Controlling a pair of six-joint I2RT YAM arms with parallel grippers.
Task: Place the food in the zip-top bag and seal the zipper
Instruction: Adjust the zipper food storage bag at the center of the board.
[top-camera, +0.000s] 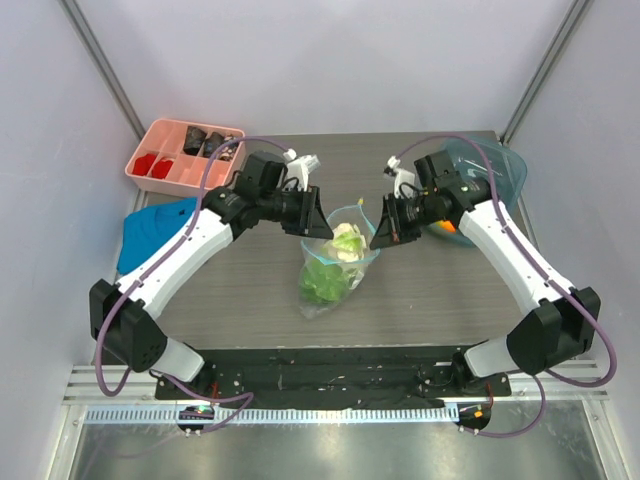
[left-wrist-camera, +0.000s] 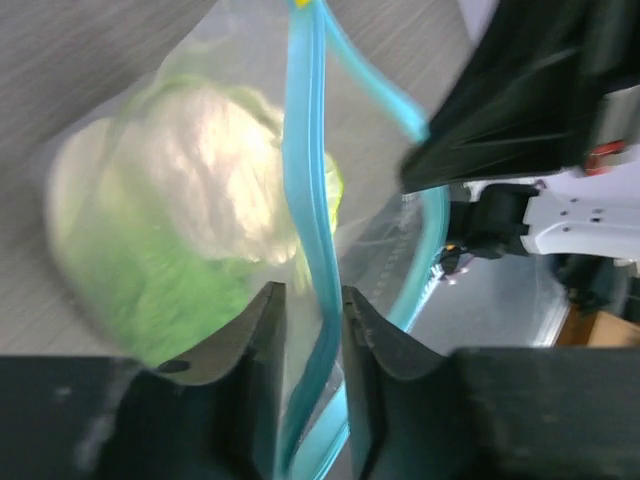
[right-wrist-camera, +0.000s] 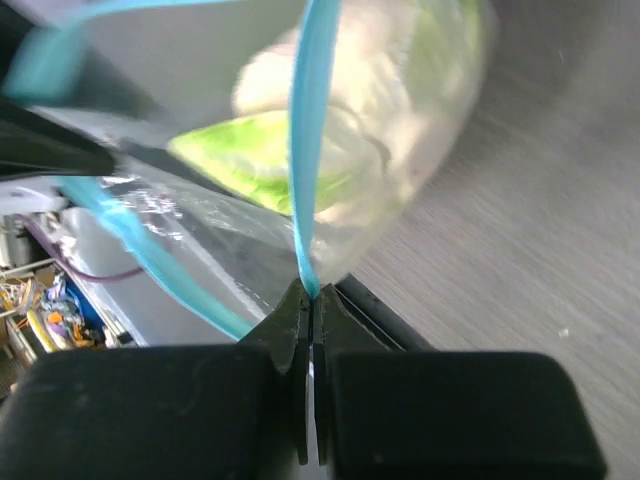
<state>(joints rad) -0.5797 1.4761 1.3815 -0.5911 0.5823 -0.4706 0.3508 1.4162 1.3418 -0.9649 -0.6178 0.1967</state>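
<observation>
A: What lies along the left edge?
B: A pink tray (top-camera: 185, 155) in the far left corner holds dark pieces (top-camera: 205, 140) and red pieces (top-camera: 155, 163). A blue cloth (top-camera: 150, 235) lies nearer along that edge.
A: And the left gripper (left-wrist-camera: 312, 295)?
B: It is over the middle of the table (top-camera: 450, 300). Its fingers (left-wrist-camera: 255, 340) are drawn narrow, with the zipper (left-wrist-camera: 305, 170) and a fold of film loose between them.
A: Where is the bag?
B: The zip-top bag (top-camera: 325, 295) is mid-table. Its bottom hangs above the surface and its mouth is lifted toward the far edge, between both grippers. The mouth gapes, the two halves of the blue strip standing apart. The cabbage (top-camera: 345, 245) is inside, its pale top and green leaves against the plastic.
A: The right gripper (right-wrist-camera: 311, 300)?
B: Its fingers are fully together, clamping the strip at the mouth's right end.
A: Further right?
B: A teal bowl (top-camera: 495, 170) sits in the far right corner, partly covered by the right arm (top-camera: 505, 250). An orange fruit (top-camera: 448, 228) shows inside it.
</observation>
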